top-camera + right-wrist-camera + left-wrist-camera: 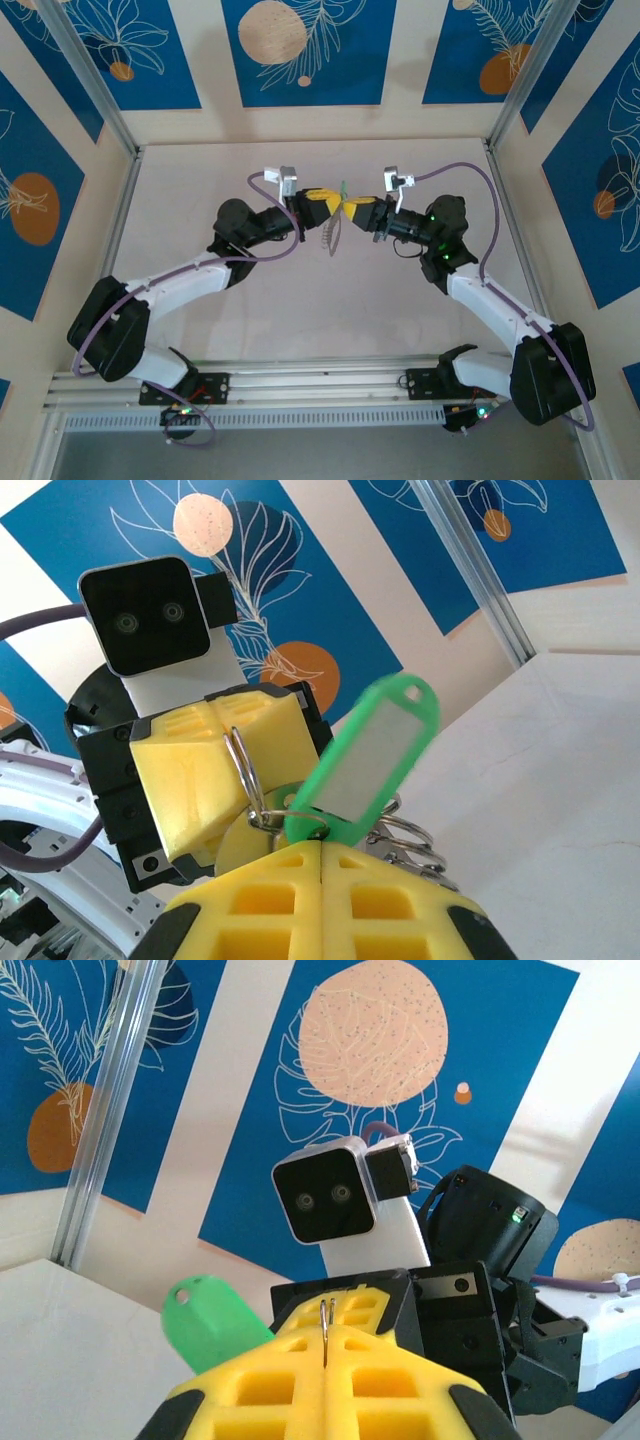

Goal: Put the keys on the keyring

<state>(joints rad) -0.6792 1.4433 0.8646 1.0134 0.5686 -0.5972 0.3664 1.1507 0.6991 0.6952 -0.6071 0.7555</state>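
Observation:
Both grippers meet tip to tip above the middle of the table. My left gripper [333, 203] [326, 1345] is shut on the keyring [325, 1318] [243, 770], a thin double wire loop pinched edge-on between its yellow fingers. My right gripper [347, 207] [322, 848] is shut on the keys at the foot of their green tag [370, 755] [212, 1322], which stands up above the fingers. A small ring through the tag's hole hooks onto the keyring. Silvery coiled rings [410, 835] bulge out beside the right fingers. More of the keys [329, 236] dangle below the grippers.
The pale table [300, 320] is walled by blue and cream patterned panels. Metal posts [90, 75] stand at the back corners. Purple cables [460, 168] loop off each wrist. The right wrist's camera block [325, 1195] sits close in front of the left fingers.

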